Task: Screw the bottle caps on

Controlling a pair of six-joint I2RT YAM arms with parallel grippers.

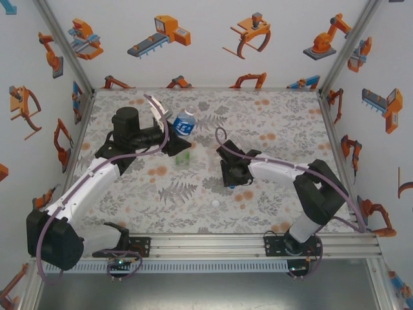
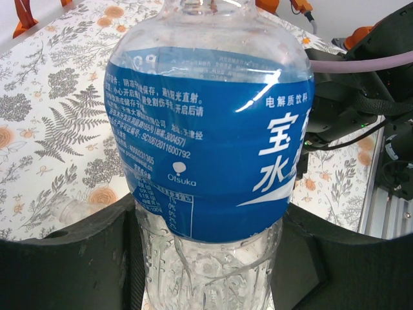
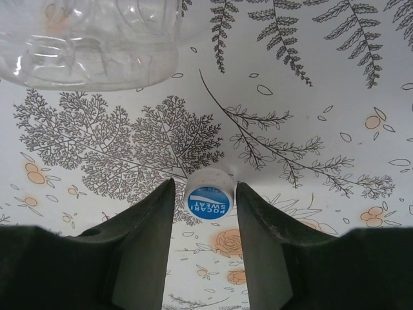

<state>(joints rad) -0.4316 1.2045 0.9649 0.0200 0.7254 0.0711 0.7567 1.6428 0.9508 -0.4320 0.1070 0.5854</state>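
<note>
Underneath, floral mat (image 1: 277,116): it covered the table, and its orange blots could pass for caps, so you did well to go by the blue print.
Left gripper (image 2: 206,258): you had it clamped on the lower body of the blue-label bottle. I judged that hold had to be firm enough to resist the twisting.
Right gripper (image 3: 205,194): its fingers stood apart, astride the blue-topped cap, low over the mat right of centre. The gap was wider on the left, so centring before closing looked wise.
Blue-label bottle (image 2: 206,148): it sat in the left jaws, far and left of centre.
Green-tinted part (image 1: 182,157): it was just the lower end of that bottle.
Blue-topped cap (image 3: 210,201): it lay flat on the mat, print up. You needed a square grip on its rim, since a tilted cap would likely cross-thread.
Loose white cap (image 1: 215,203): it lay near of the right gripper, apart from it.
</note>
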